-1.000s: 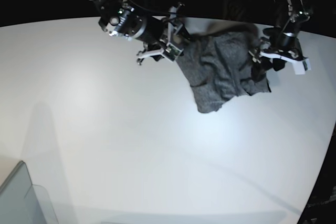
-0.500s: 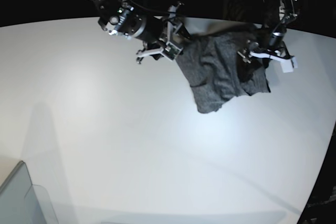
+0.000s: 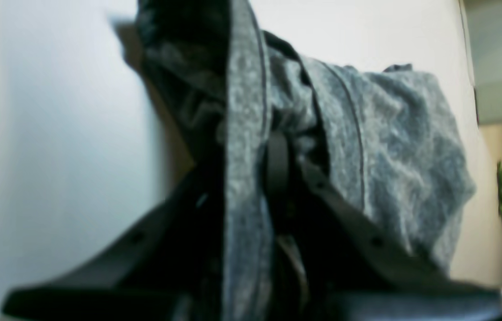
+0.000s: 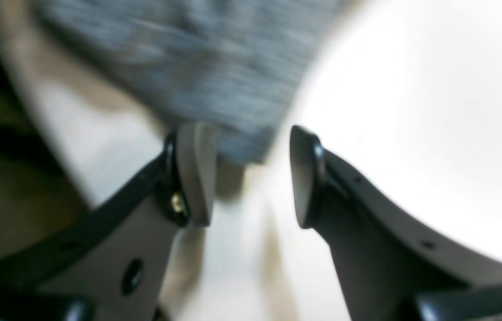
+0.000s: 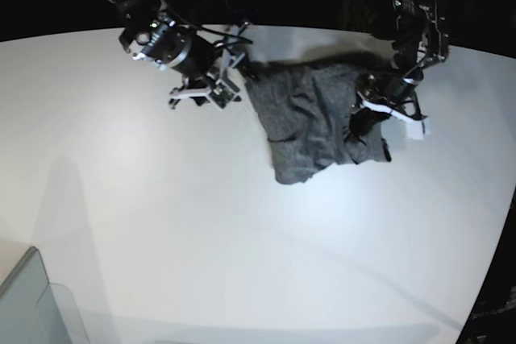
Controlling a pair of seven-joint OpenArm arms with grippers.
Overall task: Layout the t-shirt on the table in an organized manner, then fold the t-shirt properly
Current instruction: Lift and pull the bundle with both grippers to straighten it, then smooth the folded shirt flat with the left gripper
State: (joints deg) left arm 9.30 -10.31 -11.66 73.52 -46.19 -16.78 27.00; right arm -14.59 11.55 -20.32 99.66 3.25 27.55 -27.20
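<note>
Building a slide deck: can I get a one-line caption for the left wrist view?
Left gripper pinching a fold of the grey t-shirt above the white table.

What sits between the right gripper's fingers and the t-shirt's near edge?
Nothing: in the right wrist view only bare table separates the open right gripper from the t-shirt hem just beyond its fingertips.

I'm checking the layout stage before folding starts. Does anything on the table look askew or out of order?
Yes. The t-shirt is bunched in a wrinkled heap near the far edge of the table, not spread flat. The left gripper is closed on a fold of it; the right gripper is open at its other edge.
</note>
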